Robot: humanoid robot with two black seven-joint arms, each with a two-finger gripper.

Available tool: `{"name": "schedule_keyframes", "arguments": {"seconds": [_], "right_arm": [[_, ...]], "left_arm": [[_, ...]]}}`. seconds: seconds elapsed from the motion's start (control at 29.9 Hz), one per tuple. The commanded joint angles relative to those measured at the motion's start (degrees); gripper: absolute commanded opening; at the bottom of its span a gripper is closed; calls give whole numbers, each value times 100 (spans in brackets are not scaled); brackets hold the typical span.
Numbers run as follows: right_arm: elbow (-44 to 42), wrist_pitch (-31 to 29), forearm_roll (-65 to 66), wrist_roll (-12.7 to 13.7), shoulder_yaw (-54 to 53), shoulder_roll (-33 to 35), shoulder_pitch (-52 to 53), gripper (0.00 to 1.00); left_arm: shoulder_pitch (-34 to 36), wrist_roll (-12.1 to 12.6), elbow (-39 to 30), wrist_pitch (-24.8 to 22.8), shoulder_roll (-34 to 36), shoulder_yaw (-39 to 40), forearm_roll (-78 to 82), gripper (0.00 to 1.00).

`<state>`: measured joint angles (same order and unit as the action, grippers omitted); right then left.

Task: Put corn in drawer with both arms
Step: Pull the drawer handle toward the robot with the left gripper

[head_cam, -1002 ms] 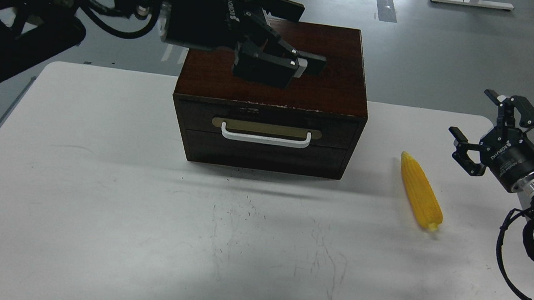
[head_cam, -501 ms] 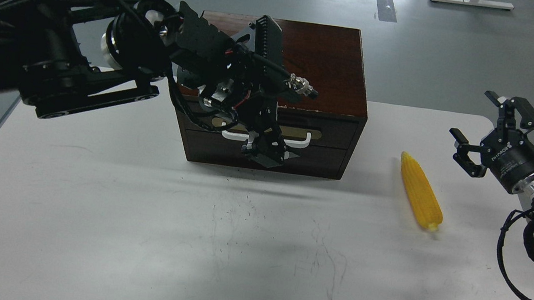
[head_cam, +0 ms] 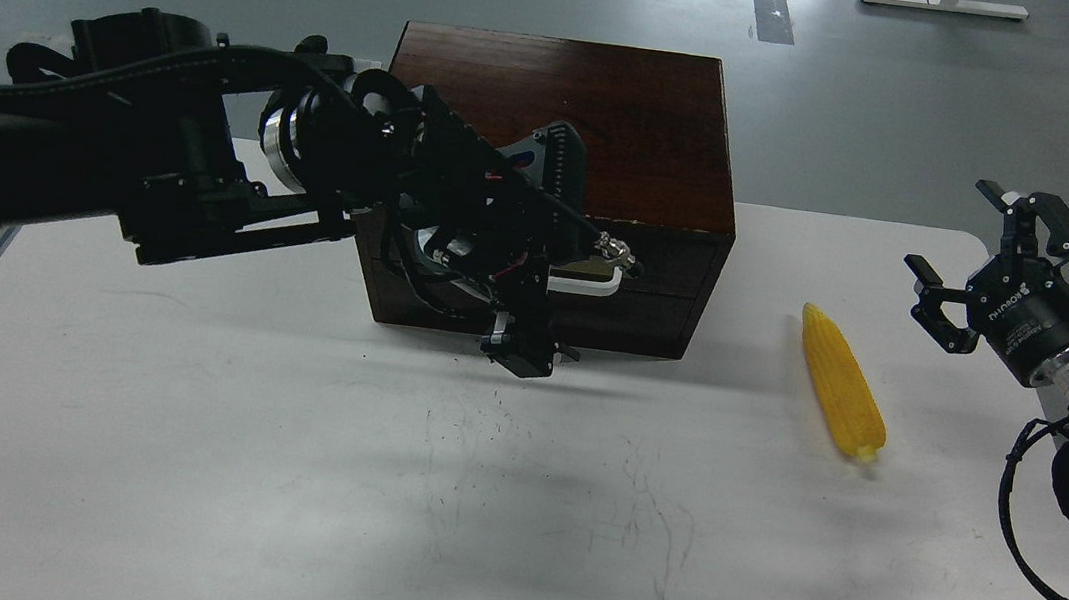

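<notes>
The yellow corn [head_cam: 842, 383] lies on the white table [head_cam: 179, 421], right of the cabinet, pointed tip away from me. The drawer [head_cam: 670, 260] is shut in the dark wooden cabinet [head_cam: 566, 112]; only the right end of its white handle [head_cam: 588, 286] shows. My left gripper [head_cam: 521, 349] hangs in front of the drawer front, fingers pointing down, just below the handle; it is dark and its fingers cannot be told apart. My right gripper [head_cam: 987, 256] is open and empty, above the table's right edge, a little right of the corn.
My left arm [head_cam: 158, 157] crosses the table's left rear and hides the left half of the cabinet front. Cables [head_cam: 1033, 518] hang off my right arm past the table's right edge. Grey floor lies behind the table.
My left arm has swung down from above the cabinet top to its front, and the gripper has dropped below the handle. The right gripper and the corn have barely moved.
</notes>
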<state>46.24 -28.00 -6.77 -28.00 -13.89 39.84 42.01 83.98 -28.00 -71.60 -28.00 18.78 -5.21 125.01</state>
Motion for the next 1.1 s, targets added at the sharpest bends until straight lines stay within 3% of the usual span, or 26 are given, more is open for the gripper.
{"name": "schedule_keyframes", "arguments": {"seconds": [0.0, 1.07], "right_arm": [[-1, 0, 0, 0, 1, 7, 0, 100], [8, 0, 0, 0, 0, 68, -9, 100]], "left_arm": [[-5, 0, 84, 0, -6, -147, -1, 99], [-198, 0, 322, 0, -15, -270, -1, 99]]}}
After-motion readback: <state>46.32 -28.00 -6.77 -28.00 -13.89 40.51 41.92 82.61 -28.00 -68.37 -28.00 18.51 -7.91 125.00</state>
